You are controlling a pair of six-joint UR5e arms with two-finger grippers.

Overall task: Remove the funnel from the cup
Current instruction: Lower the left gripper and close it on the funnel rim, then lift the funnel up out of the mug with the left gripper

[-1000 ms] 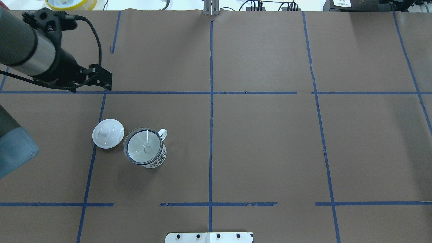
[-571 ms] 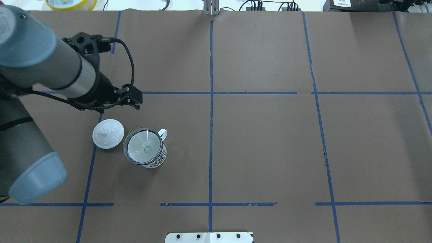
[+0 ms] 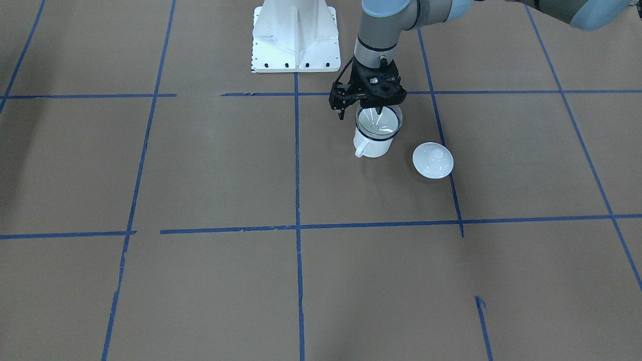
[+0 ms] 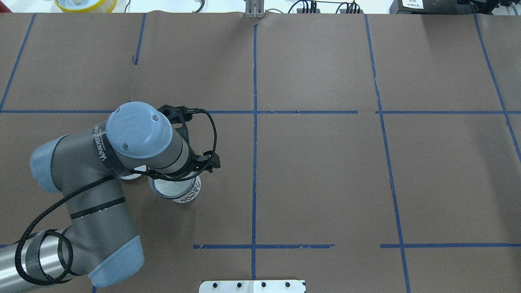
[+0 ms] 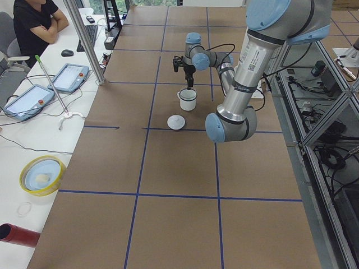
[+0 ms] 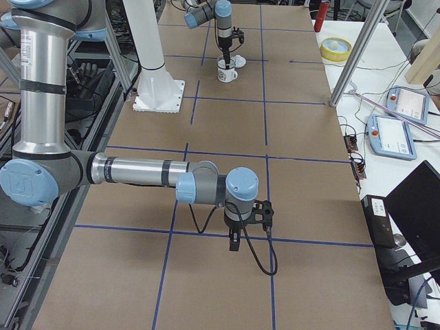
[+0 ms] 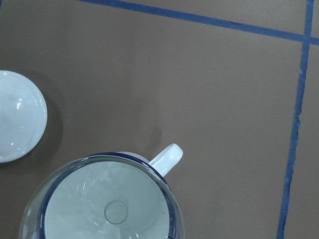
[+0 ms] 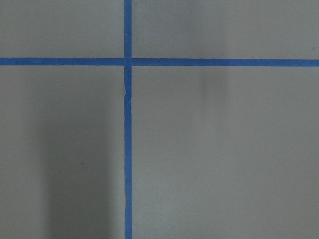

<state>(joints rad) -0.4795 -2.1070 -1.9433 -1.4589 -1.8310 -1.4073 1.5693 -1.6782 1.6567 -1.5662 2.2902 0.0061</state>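
The cup (image 3: 373, 144), a white mug with a dark blue rim, stands left of the table's middle line, and the clear funnel (image 3: 378, 123) sits in its mouth. My left gripper (image 3: 377, 106) hangs just above the robot-side rim, pointing down, jaws apparently open and empty. In the overhead view the left wrist hides the gripper and most of the cup (image 4: 186, 195). The left wrist view shows the funnel (image 7: 107, 209) and the cup handle (image 7: 167, 157) from above, with no fingers in view. My right gripper (image 6: 234, 246) hangs low over bare table far away; it is open and empty.
A white round lid with a knob (image 3: 433, 159) lies on the table right beside the cup, also in the left wrist view (image 7: 17, 124). Brown paper with blue tape lines covers the table. The robot's white base plate (image 3: 296, 37) stands behind the cup.
My left arm has swung in from the table's far left to above the cup. It now covers the lid and most of the cup in the overhead view. Cup, funnel and lid have not moved.
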